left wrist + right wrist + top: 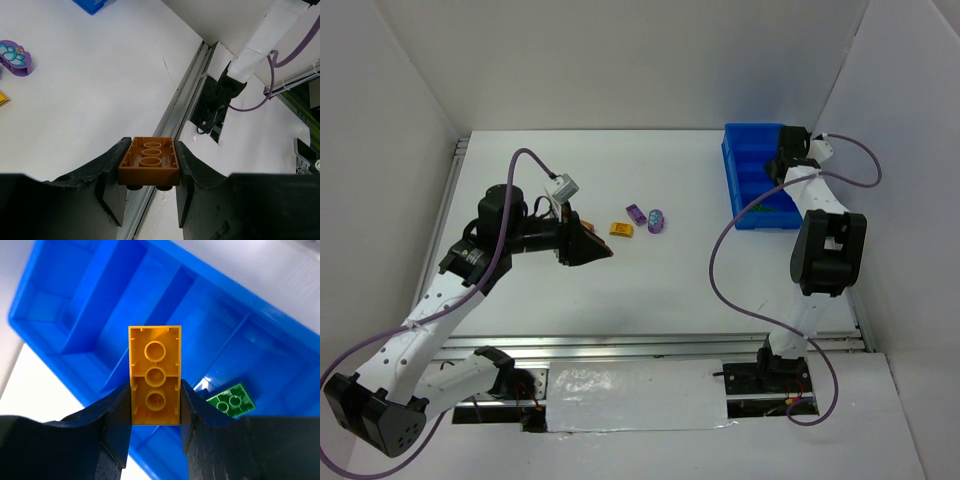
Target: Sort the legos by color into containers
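My left gripper (592, 246) is shut on a brown brick (149, 162) and holds it above the table, left of the loose bricks. A yellow-orange brick (621, 230) and two purple pieces (636, 213) (656, 220) lie mid-table; one purple piece (16, 57) shows in the left wrist view. My right gripper (787, 162) is shut on a yellow brick (155, 375) and holds it above the blue tray (745, 150), over a divider of the tray (75, 315). A green brick (230, 400) lies in the nearest compartment.
White walls enclose the table on the left, back and right. A metal rail (650, 345) runs along the near edge. A purple cable (720, 270) loops beside the right arm, and another trails from the left arm.
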Robot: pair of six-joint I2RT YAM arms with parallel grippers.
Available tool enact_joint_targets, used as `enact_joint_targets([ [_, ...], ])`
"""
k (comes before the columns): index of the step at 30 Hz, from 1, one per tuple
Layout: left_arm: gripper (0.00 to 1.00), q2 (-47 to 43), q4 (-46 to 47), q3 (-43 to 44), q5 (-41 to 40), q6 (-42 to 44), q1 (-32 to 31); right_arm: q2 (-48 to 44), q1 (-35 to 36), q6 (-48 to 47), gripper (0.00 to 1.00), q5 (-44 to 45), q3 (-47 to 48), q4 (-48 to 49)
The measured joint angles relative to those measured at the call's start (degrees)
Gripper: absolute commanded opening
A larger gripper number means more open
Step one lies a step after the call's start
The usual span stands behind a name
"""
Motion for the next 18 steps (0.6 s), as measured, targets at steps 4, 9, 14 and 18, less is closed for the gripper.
enact_joint_targets([
  [4, 0.0, -0.02, -0.44, 0.0, -0.15, 0.09, 0.0, 1.62, 0.0, 0.96, 0.14, -0.52, -0.28, 0.11],
  [9, 0.0, 0.0, -0.57, 0.0, 0.22, 0.22, 0.0, 2.64, 0.0, 1.38, 0.26, -1.31, 0.33, 0.55],
  [14, 0.0, 0.0, -1.07, 0.07, 0.74, 0.35, 0.0, 4.57, 0.0, 2.27, 0.41, -3.21, 0.5, 1.31],
  [18, 0.0, 0.0, -1.33, 0.09, 0.96, 0.46, 0.0, 4.72, 0.0, 2.8, 0.41, -4.2, 0.26, 2.16],
])
